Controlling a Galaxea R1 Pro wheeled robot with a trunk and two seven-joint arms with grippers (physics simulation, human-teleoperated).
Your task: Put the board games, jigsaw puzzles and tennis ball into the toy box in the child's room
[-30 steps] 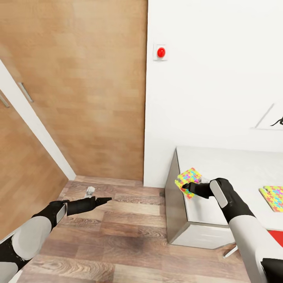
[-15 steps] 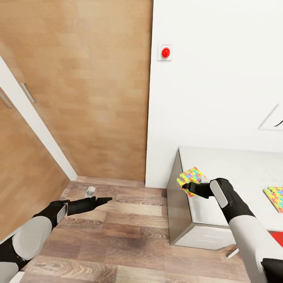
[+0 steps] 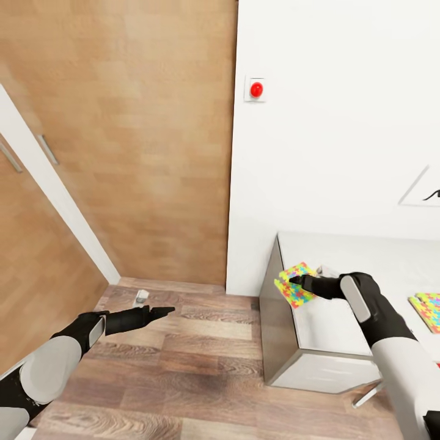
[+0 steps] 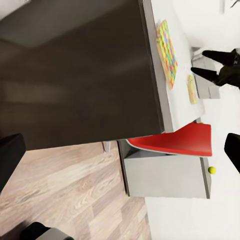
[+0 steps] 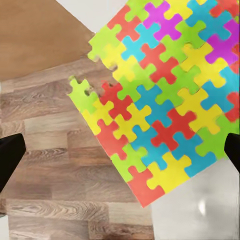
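Observation:
A jigsaw puzzle [image 3: 295, 286] [image 5: 165, 95] sits at the near left corner of the table [image 3: 342, 318], jutting past the edge over the floor. My right gripper [image 3: 294, 280] hovers just above it, open, with its fingers wide apart on either side and nothing between them. A second jigsaw puzzle [image 3: 429, 310] lies farther right on the table top. My left gripper [image 3: 162, 312] hangs open over the floor, well left of the table. The left wrist view holds a small tennis ball [image 4: 212, 170] far off. The toy box shows farther along the table; the board games and bed are out of view.
Wooden doors [image 3: 122, 134] fill the left side, and a white wall with a red button [image 3: 256, 89] rises behind the table. A small pale object [image 3: 141, 297] lies on the plank floor [image 3: 201, 360]. A red curved seat [image 4: 175, 142] stands by the table.
My right gripper has lifted and drawn back a little to the right, and its fingers now clear the puzzle, which stays at the table corner. The view shifted slightly. My left arm is unchanged.

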